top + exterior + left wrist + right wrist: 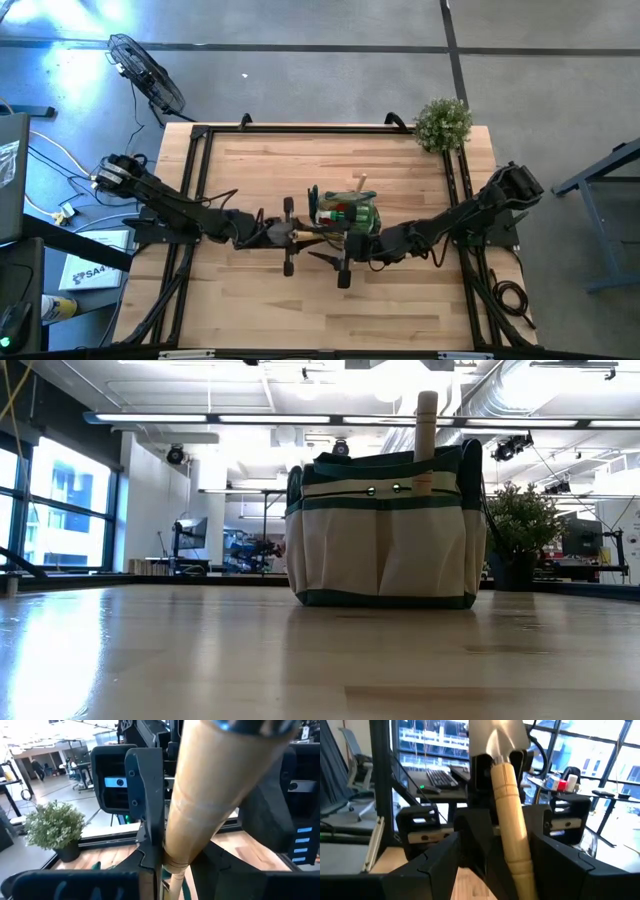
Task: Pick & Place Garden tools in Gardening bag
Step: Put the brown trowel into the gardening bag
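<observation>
1. Bag first: the gardening bag (345,215) stands upright near the middle of the wooden table (260,305). In the low view its beige front pockets and dark green trim face the camera, and one pale wooden handle (427,422) sticks up above its rim.
2. Seen from above, the mouth of the bag holds green and red items plus that pale handle, so several garden tools appear to be stowed already. Which tools they are cannot be told apart at this range.
3. One more tool is in transit: a wooden-handled trowel (512,825) hangs between the two arms just beside the bag, on its near-left side in the high view. The right wrist view shows its pale metal blade at the far end of the handle; the left wrist view is filled by the same handle.
4. The left gripper (283,236) is clenched on the trowel, with dark fingers (150,810) pressed against the wood.
5. The right gripper (343,249) sits at the bag's near side with its jaws spread on either side of the handle; whether the pads touch it cannot be told, so it reads as released.
6. No loose tools lie on the bare tabletop in the high view. Only a bushy plant (442,123) stands at the far right corner, and it is no part of the job.
7. Judged from this, the task is late: the trowel seems to be the last item, and it still needs to go into the bag.
</observation>
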### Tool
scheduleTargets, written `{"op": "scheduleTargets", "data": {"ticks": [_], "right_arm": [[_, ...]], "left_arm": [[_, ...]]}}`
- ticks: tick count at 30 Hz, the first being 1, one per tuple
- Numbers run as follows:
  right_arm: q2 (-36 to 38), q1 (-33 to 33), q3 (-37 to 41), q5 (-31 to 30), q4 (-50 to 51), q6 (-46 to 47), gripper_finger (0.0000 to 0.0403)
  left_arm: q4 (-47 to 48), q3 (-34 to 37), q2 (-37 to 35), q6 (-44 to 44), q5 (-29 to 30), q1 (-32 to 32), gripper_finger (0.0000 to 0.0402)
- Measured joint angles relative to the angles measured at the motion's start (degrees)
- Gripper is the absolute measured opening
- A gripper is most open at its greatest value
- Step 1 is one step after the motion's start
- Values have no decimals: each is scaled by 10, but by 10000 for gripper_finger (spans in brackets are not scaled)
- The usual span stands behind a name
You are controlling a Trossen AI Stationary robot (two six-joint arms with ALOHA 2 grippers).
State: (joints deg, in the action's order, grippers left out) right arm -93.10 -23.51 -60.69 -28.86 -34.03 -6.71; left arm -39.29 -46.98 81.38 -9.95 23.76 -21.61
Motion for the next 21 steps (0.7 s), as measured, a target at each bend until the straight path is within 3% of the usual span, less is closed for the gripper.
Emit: {"op": "scheduleTargets", "data": {"ticks": [13,21], "right_arm": [[0,13,-14,-6,27,15,223],[0,27,-19,39,39,20,138]], "left_arm": [[1,0,0,4,-14,-1,64],[1,0,7,1,-20,-1,64]]}}
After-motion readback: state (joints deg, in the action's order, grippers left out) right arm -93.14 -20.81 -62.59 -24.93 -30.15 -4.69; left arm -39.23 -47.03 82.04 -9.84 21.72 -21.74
